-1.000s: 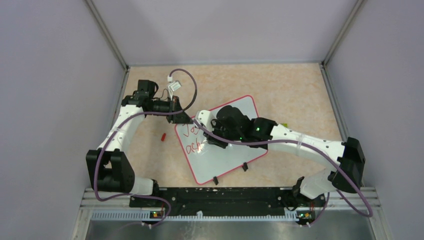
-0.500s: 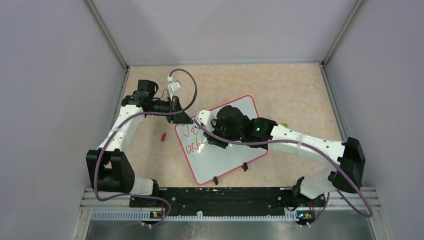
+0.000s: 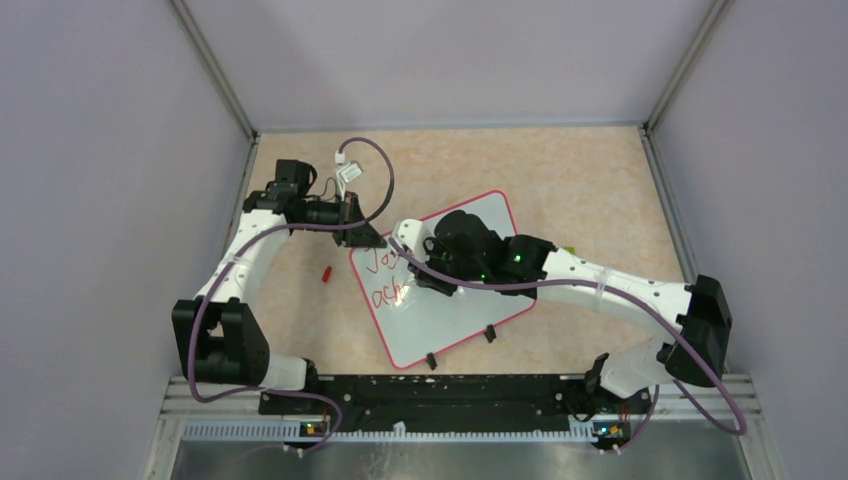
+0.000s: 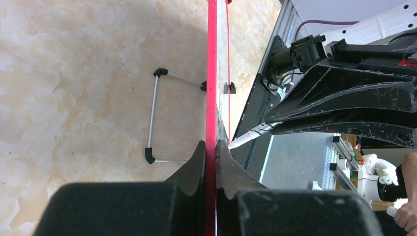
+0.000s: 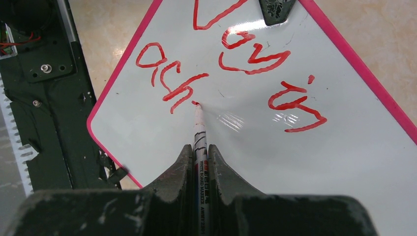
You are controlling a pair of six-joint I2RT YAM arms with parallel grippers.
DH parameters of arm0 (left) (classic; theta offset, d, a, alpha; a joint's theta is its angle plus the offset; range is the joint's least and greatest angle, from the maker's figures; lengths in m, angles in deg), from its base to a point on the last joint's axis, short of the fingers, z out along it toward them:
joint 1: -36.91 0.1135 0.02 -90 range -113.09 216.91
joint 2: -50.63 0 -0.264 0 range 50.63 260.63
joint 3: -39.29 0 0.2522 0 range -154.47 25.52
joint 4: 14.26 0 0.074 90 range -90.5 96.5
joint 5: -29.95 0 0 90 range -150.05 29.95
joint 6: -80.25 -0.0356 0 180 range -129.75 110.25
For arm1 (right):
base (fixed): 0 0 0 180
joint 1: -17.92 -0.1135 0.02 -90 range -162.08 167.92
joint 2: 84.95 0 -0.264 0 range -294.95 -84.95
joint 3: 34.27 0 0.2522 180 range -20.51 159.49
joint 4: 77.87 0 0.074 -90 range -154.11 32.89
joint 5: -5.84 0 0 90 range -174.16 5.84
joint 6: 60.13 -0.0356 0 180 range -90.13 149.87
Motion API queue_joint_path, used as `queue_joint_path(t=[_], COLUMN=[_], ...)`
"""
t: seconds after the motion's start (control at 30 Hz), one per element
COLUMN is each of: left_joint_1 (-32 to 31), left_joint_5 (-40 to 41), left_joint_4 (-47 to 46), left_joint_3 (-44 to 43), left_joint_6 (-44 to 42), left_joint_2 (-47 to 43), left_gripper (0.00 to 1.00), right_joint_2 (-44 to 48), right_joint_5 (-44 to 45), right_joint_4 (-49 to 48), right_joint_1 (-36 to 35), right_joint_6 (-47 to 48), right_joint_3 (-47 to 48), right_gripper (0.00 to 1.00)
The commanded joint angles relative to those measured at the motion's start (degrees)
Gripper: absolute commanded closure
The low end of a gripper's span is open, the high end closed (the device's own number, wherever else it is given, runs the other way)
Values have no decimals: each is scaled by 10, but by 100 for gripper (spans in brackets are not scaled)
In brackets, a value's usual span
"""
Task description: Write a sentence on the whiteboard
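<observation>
Base rail [image 3: 430, 395]: black, runs along near edge of table [image 3: 590, 180]; both arm bases sit at its ends.
Whiteboard [image 3: 450, 315]: held tilted up off table centre, just beyond rail, turned at an angle; red-pink frame, rounded corners. Near corner points toward rail, far corner toward back wall.
Wire leg [image 4: 153, 118]: black-tipped metal loop under the board, folded out, resting on tabletop.
R gripper [image 5: 199, 150]: over board's left half, pointing down at surface. Jaws clamped tight on marker barrel, no gap either side.
Marker [image 5: 199, 128]: white barrel w/ black print, red tip. Tip touches board just right of last written letter.
Sentence [image 5: 255, 56]: red ink, two lines so far. Upper line reads "Joy in"; lower line reads "ach".
L gripper [image 4: 210, 145]: at board's far-left corner. Jaws pinched closed on the frame edge, one finger each side of board.
Red piece [image 3: 325, 272]: small, on table left of board, apart from it; prob. marker cap, too small to confirm.
</observation>
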Motion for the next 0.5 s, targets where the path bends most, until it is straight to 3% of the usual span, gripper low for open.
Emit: queue_joint_path(t=[0.0,0.47], left_joint_1=[2,2], left_joint_5=[59,60], left_joint_4=[0,0], left_joint_3=[-3,-1], left_joint_6=[-12,-13], left_joint_2=[-5,-5], left_gripper=[100,100], right_joint_2=[14,15], right_joint_5=[14,5], right_joint_4=[-13,-4], right_joint_1=[8,-16], right_joint_6=[2,7], right_joint_3=[-8,-30], right_gripper=[100,100])
